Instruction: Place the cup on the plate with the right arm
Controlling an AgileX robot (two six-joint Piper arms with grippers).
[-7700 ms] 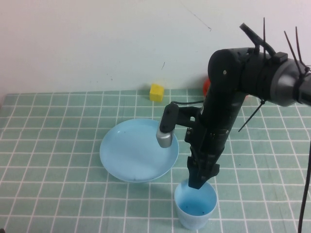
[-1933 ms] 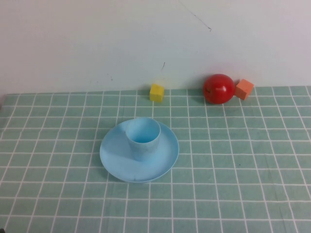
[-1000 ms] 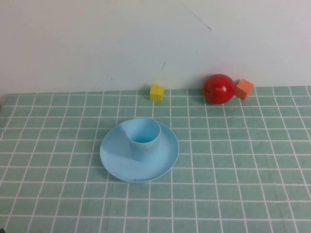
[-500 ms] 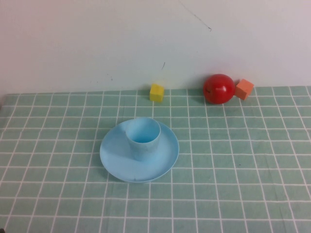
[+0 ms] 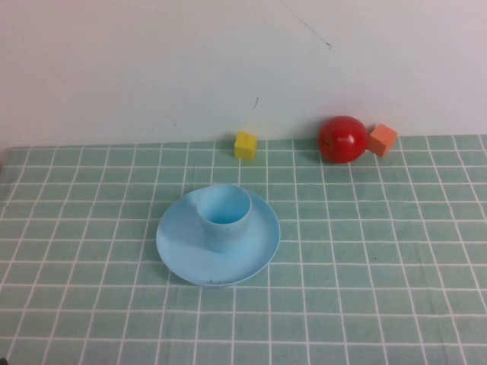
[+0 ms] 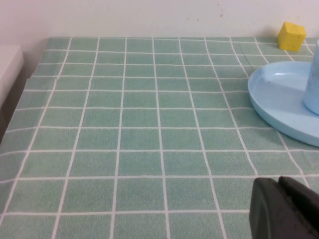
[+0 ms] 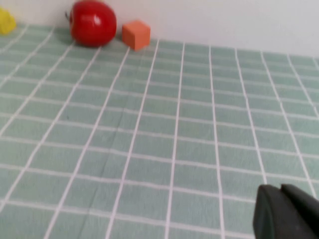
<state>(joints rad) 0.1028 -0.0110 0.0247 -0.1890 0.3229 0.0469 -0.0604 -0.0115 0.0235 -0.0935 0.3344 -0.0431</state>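
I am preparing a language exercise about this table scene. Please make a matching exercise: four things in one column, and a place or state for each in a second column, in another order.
Things:
1. cup
2. yellow cube
3. red ball
4. orange cube

Places:
A. at the wall, just right of the red ball
B. upright on the plate
C. at the wall, behind the plate
D. between the two cubes

Pairs: 1-B, 2-C, 3-D, 4-A

Left tool and right tool are shut, low over the cloth, away from the cup.
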